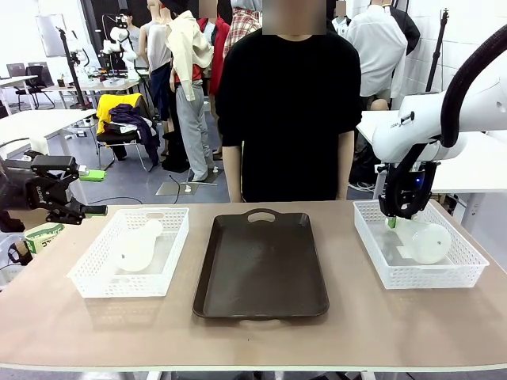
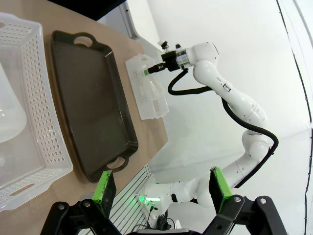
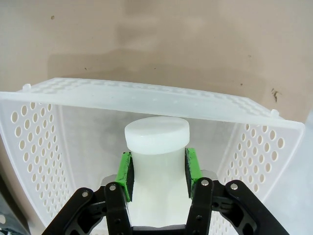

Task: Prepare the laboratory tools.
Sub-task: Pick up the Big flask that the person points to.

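Note:
One frosted-white flask lies on its side in the right mesh basket. My right gripper reaches down into that basket and is shut on the flask's neck; in the right wrist view the green pads press both sides of the neck just below the flask's capped rim. The second flask lies in the left basket, and its wide base shows in the left wrist view. My left gripper hovers open beyond the table's left edge, away from that basket, with nothing between its fingers.
A dark brown tray with handle cut-outs lies between the two baskets and holds nothing. A person in black stands at the far side, hands out of sight. The right arm's gripper over the far basket shows in the left wrist view.

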Motion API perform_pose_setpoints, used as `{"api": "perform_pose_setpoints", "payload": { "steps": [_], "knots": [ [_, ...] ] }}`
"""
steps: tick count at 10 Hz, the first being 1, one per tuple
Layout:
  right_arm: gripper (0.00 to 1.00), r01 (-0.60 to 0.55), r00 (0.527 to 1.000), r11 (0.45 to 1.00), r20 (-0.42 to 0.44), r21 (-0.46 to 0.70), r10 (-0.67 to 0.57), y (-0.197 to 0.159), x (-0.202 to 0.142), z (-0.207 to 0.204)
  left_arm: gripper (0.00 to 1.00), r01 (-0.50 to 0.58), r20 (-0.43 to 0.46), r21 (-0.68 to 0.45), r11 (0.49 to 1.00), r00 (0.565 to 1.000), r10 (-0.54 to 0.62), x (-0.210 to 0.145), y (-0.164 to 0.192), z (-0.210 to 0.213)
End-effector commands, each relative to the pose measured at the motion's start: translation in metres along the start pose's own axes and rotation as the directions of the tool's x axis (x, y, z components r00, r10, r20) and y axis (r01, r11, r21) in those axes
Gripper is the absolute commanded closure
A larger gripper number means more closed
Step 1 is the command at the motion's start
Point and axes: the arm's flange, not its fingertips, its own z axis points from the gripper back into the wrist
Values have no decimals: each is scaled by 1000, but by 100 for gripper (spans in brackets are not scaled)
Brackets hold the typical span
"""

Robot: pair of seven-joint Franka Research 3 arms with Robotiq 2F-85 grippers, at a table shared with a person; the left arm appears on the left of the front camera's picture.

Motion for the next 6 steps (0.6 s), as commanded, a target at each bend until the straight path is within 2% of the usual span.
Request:
{"api": "perform_pose_setpoints", "payload": {
  "steps": [1, 6],
  "knots": [
    [100, 27, 999, 1000, -18, -12, -27, 5, -9, -43, 0, 23, 21, -26, 999, 1000, -23, 0, 2, -1],
    [100, 34, 999, 999, -16, -3, -34, 5, -11, -53, 0, 23, 21, -26, 999, 1000, -23, 0, 2, -1]
  ]
}}
